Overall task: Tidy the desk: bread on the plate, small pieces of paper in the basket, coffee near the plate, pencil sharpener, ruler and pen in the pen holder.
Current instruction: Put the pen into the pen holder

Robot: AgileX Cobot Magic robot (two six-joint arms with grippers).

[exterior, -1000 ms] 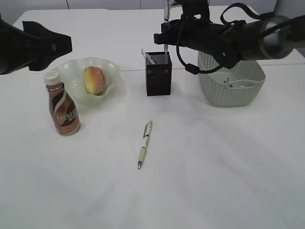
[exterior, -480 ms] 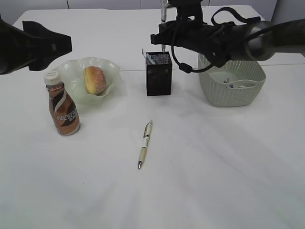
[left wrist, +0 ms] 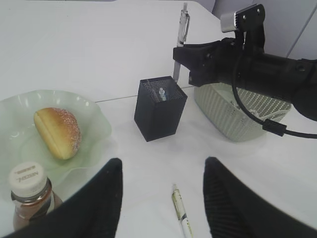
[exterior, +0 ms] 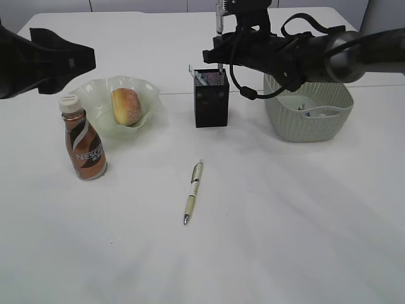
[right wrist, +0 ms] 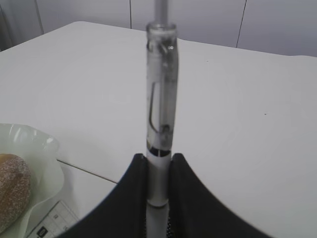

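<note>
Exterior slanting down from front, wrists closer — all share plate [exterior: 147,95]

1. The bread [exterior: 126,106] is lying on the plate [exterior: 95,95], at the worktop's [exterior: 285,221] left rear.
2. The coffee [exterior: 83,140] is standing just before the plate, to its left.
3. The holder [exterior: 211,98] is sitting right of the plate; the basket [exterior: 308,109] is sitting farther right.
4. One pen [exterior: 193,192] is lying before the holder, well apart.
5. Another pen [right wrist: 161,124] is standing upright in the right tool [right wrist: 159,191], above the holder.
</note>
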